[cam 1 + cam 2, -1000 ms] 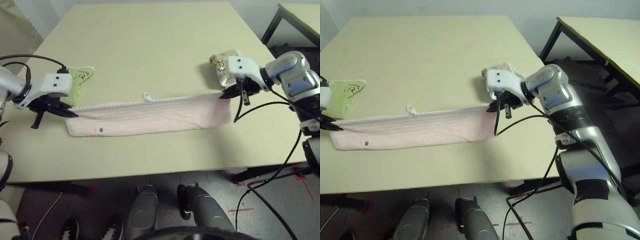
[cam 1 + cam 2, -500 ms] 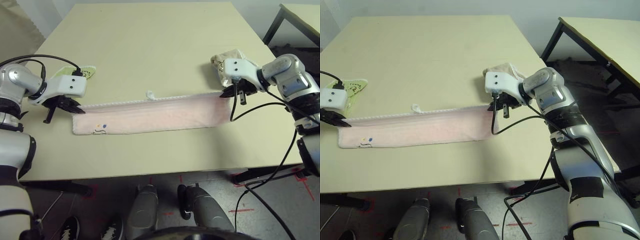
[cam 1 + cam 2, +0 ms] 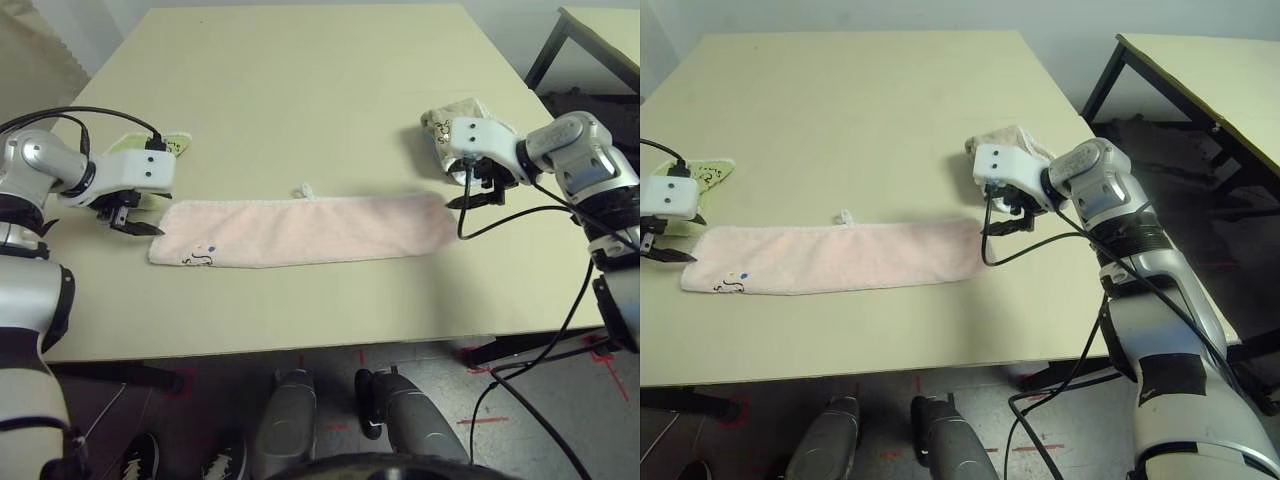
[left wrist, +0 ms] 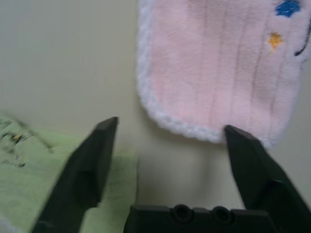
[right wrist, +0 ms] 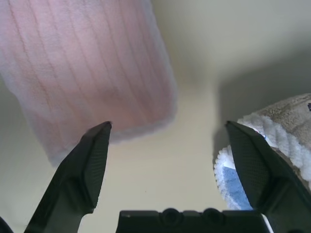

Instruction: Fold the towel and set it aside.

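Right there between them lies the pink towel (image 3: 300,232) — a long flat strip, one end by each gripper. Left gripper (image 4: 171,131) and right gripper (image 5: 168,127) both gape wide, holding nothing

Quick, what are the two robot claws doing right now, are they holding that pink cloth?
Left gripper: open, holding nothing, by the pink towel.
Right gripper: open, empty too.

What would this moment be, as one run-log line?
pink towel: folded long, flat on table | left gripper: open, empty | right gripper: open, empty
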You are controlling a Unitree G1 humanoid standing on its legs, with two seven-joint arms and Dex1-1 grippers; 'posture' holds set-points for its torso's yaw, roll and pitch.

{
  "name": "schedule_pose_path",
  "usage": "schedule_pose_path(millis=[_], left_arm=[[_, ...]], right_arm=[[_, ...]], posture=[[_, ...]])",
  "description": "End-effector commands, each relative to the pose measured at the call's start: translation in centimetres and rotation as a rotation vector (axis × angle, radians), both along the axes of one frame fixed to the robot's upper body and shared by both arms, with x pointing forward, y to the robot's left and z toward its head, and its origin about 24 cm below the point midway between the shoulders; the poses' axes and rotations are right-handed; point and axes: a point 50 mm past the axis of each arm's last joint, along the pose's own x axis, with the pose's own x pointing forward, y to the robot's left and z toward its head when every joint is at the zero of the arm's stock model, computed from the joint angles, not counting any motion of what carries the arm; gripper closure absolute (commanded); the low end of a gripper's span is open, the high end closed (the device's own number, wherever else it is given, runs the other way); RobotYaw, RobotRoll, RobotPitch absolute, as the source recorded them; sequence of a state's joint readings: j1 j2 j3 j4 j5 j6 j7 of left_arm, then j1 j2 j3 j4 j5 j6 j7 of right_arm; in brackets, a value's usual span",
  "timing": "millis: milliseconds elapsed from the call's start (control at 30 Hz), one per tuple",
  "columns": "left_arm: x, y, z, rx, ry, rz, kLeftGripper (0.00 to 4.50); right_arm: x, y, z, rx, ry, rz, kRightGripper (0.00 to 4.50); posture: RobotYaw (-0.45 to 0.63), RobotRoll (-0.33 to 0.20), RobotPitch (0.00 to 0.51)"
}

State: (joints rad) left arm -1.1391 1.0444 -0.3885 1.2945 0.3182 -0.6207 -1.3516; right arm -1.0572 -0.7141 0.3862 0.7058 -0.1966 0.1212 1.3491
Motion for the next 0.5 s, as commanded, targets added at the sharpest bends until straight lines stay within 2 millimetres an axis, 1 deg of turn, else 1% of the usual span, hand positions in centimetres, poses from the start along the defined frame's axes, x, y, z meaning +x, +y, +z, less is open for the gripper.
schedule_pose_path(millis=[33, 133, 200, 267, 367, 433, 500], left_arm=[[-1.3, 1.7, 0.9, -0.154, -0.070, 0.089, 0.03], [-3.0, 3.1, 0.3, -0.352, -0.063, 0.147, 0.03], [-4.6, 4.3, -0.5, -0.471, -0.032, 0.189, 0.03], [-5.9, 5.1, -1.1, -0.560, -0.031, 0.217, 0.03], [-6.9, 5.3, -1.4, -0.664, -0.035, 0.231, 0.03], [-7.3, 5.3, -1.3, -0.736, -0.036, 0.228, 0.03], [-7.7, 5.2, -1.2, -0.817, -0.045, 0.225, 0.03]], right_arm=[[-1.0, -1.7, 0.9, 0.061, -0.001, -0.075, 0.00], [-2.2, -2.9, 1.3, 0.198, 0.049, -0.184, 0.00], [-3.0, -3.6, 1.4, 0.308, 0.110, -0.272, 0.00], [-3.8, -4.1, 1.2, 0.415, 0.223, -0.371, 0.00], [-4.3, -4.4, 1.0, 0.582, 0.430, -0.531, 0.00], [-4.3, -4.7, 0.3, 0.598, 0.517, -0.619, 0.00], [-4.3, -5.0, -0.3, 0.613, 0.576, -0.669, 0.00]], posture=[[0.10, 0.000, 0.169], [0.10, 0.000, 0.173], [0.11, 0.000, 0.174], [0.13, 0.000, 0.174], [0.15, 0.000, 0.171], [0.15, 0.000, 0.171], [0.15, 0.000, 0.169]])
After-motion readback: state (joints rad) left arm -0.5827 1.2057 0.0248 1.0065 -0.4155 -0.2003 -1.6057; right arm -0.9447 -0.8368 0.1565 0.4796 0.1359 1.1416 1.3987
